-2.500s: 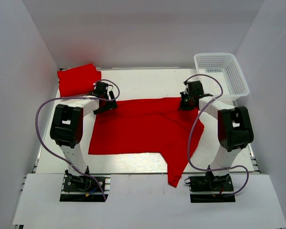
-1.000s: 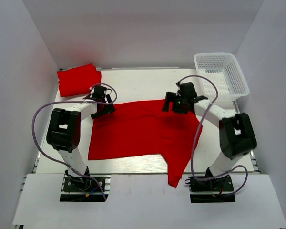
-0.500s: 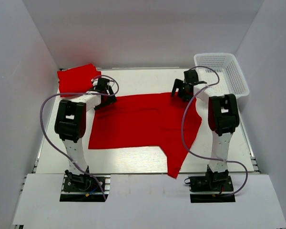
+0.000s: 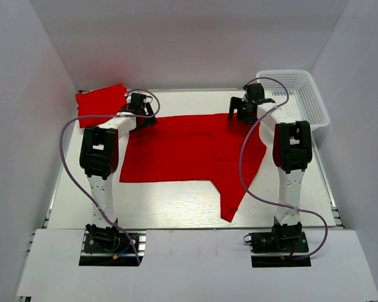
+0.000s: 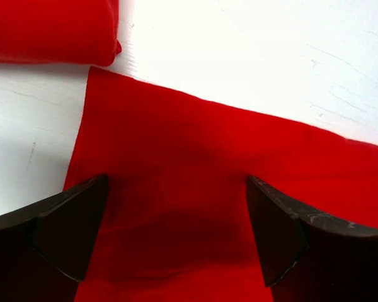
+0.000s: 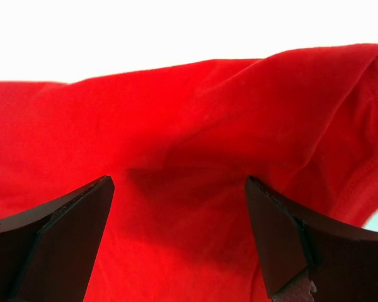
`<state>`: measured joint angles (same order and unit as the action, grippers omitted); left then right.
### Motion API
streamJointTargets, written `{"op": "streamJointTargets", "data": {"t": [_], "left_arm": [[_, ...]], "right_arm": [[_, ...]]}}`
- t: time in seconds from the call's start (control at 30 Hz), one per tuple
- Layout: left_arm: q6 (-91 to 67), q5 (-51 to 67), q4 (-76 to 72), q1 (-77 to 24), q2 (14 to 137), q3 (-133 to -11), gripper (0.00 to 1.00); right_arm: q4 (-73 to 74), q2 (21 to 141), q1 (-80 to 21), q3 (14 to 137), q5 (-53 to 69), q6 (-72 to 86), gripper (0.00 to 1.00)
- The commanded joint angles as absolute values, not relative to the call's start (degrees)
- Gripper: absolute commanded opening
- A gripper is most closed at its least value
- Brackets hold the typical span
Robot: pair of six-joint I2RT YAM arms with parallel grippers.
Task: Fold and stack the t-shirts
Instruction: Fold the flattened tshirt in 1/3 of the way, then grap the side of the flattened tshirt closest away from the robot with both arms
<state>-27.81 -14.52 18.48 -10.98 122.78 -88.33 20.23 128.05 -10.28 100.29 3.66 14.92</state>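
Observation:
One red t-shirt [image 4: 189,151] lies spread flat mid-table, with a long flap trailing toward the front edge. A second t-shirt [image 4: 101,105], folded, rests at the back left. My left gripper [image 4: 145,115] is at the spread shirt's far left corner. In the left wrist view it stands open [image 5: 176,233], its fingers [image 5: 63,233] straddling the cloth [image 5: 208,163], and the folded shirt [image 5: 50,31] shows just beyond. My right gripper [image 4: 239,113] is at the far right corner. In the right wrist view it is open [image 6: 176,236] over rumpled cloth [image 6: 208,126] beside a sleeve hem [image 6: 365,157].
A white mesh basket [image 4: 296,94] stands at the back right, close to the right arm. White walls enclose the table [image 4: 176,207] on three sides. Purple cables loop off both arms.
Both arms have stretched toward the back of the table. The spread shirt's far edge now lies farther back, near the folded shirt. The left gripper stays open, and the right one has opened.

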Motion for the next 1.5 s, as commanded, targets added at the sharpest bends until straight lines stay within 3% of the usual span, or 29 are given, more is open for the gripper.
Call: {"op": "streamJointTargets", "data": {"t": [0.0,0.23,0.4,0.6,0.83,1.13,1.27,1.3,1.4,1.47], "left_arm": [[-23.74,-14.5,20.38,-11.6,117.26,-91.14,1.0],[-26.09,-17.83,30.21,-11.6,100.48,-82.46,1.0],[-37.6,-21.79,40.94,-10.9,88.79,-65.77,1.0],[-46.57,-22.32,43.85,-10.9,76.65,-46.95,1.0],[-49.83,-22.94,39.91,-10.37,71.46,-35.96,1.0],[-49.22,-23.47,33.23,-8.0,72.07,-32.97,0.97],[-45.54,-17.17,24.37,-7.38,71.54,-30.33,0.88],[-44.57,-16.36,21.56,-7.38,71.54,-29.63,0.81],[-42.73,-14.33,19.78,-7.38,72.15,-29.62,0.7],[-42.71,-14.33,19.78,-7.38,72.68,-29.62,0.56]], "right_arm": [[21.44,119.47,-11.16,99.68,5.02,9.68,0.9],[25.74,100.83,-16.24,81.96,4.22,9.84,0.9],[29.96,88.43,-22.4,63.49,2.65,12.39,0.9],[39.26,78.14,-30.66,50.13,2.11,17.48,0.9],[40.97,71.72,-37.35,40.89,1.67,22.06,0.9],[37.79,74.27,-42.19,42.1,2.82,22.5,0.9],[37.97,75.41,-43.06,41.92,2.2,23.11,0.9],[37.79,75.76,-43.24,42.01,2.02,23.55,0.9],[36.57,76.2,-43.59,42.36,2.63,23.82,0.82],[35.42,76.46,-43.95,42.8,3.07,23.73,0.67]]}}
